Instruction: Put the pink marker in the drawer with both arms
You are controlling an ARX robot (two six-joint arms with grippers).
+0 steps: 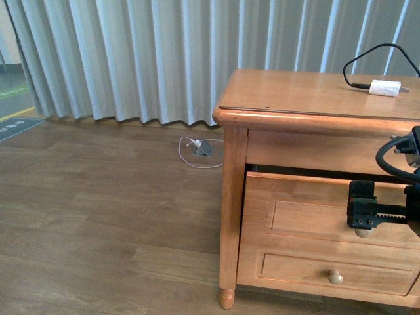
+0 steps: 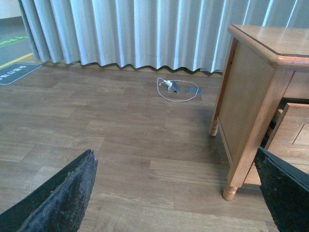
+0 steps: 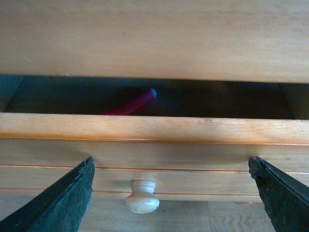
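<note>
Pink marker (image 3: 130, 105) inside part-open drawer (image 3: 154, 129), just beyond right gripper (image 3: 171, 193), jaws spread, empty, w/ knob (image 3: 141, 197) between

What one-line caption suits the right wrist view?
Open end effector facing the knob of the part-open drawer, pink marker inside.

The pink marker (image 3: 130, 105) lies inside the part-open drawer (image 3: 154, 130), behind its knob (image 3: 141, 196).
</note>
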